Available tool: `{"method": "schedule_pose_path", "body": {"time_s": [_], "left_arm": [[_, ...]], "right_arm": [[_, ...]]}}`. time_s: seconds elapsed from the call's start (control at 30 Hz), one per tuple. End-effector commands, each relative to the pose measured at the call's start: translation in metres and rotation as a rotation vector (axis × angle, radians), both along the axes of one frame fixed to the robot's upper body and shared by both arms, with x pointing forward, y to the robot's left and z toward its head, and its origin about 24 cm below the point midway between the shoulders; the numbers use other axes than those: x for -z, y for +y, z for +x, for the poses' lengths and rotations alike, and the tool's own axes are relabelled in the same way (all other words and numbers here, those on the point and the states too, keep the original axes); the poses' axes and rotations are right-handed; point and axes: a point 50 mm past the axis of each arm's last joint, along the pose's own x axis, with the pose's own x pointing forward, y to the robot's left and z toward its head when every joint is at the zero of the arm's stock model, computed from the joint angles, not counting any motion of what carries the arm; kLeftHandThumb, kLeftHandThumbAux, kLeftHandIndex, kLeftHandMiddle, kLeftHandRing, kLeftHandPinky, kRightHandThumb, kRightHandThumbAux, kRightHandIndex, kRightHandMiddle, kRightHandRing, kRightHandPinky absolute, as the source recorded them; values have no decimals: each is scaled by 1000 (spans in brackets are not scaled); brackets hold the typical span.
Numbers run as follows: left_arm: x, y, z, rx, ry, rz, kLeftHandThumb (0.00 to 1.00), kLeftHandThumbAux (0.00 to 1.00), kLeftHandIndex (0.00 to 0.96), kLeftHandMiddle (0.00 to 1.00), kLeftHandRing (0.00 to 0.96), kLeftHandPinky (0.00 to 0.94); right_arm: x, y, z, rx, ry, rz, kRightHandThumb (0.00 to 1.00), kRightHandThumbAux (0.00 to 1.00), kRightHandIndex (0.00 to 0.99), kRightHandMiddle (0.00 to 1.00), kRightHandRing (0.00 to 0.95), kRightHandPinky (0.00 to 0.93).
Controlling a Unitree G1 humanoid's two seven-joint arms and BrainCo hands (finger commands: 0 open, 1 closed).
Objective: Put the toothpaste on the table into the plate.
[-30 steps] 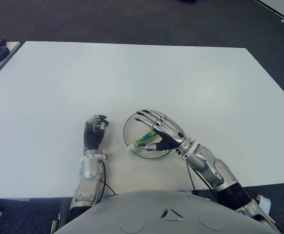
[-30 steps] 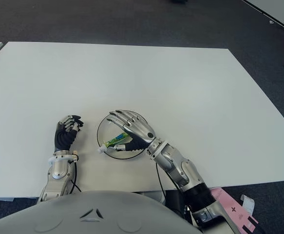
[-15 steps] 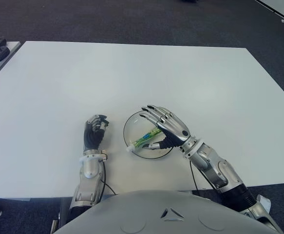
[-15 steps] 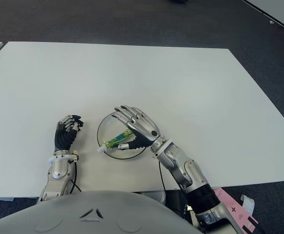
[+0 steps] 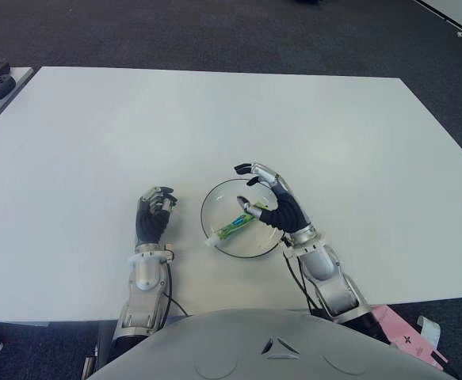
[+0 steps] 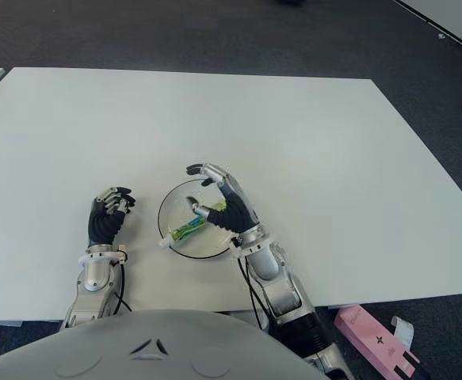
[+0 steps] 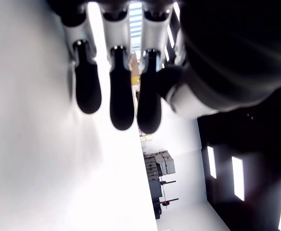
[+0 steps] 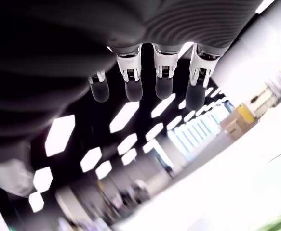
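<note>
Lying across the clear round plate (image 5: 215, 199), the toothpaste (image 5: 232, 227) runs from its white cap, which pokes past the near-left rim, up toward the plate's middle, where its green body shows. By this layout the placing looks done, or all but done.

The right hand (image 5: 272, 202) is at the plate's right edge, palm turned toward the tube, its fingers (image 5: 248, 169) loosely curved and spread over the far side of the plate. It has hold of nothing; the thumb tip is well above the tube, and the two do not touch. The left hand (image 5: 153, 218) shows on the white table (image 5: 96, 134) just left of the plate, fingers curled in on themselves around nothing.

Risk now lies mostly in the way out. If the thumb dips against the tube, drawing the hand back could drag it along or tip it over the rim. Since the cap end already overhangs the edge, the tube seems poorly seated, and a small nudge could roll it out onto the table. A brush of the palm against the rim could also slide the light plate, which has nothing steadying it.

No brand or wording can be read on the tube; it is green with a small blue label.
</note>
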Motion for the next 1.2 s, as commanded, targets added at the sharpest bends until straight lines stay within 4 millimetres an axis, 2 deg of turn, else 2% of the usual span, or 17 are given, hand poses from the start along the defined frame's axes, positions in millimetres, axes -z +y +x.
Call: {"method": "schedule_pose_path", "body": {"time_s": [0.03,0.4,0.67,0.97,1.2], "left_arm": [[19,4,-12,-17,123,-12,706,719,430,542,538,530],[19,4,-11,-16,126,-9,706,719,430,541,538,528],[20,4,-10,-11,116,-22,707,719,430,539,536,532],[19,5,-9,-7,114,-12,707,719,430,538,536,539],[19,7,-9,-13,119,-16,707,719,430,539,538,534]], "right_arm": [[26,-27,11,206,315,443,675,733,413,389,381,409],[37,-50,7,393,455,511,687,731,423,481,468,480],[43,-54,11,432,495,579,690,730,423,494,490,498],[65,-77,14,453,517,650,690,729,426,510,507,494],[73,-85,15,523,510,642,693,726,430,550,522,509]]}}
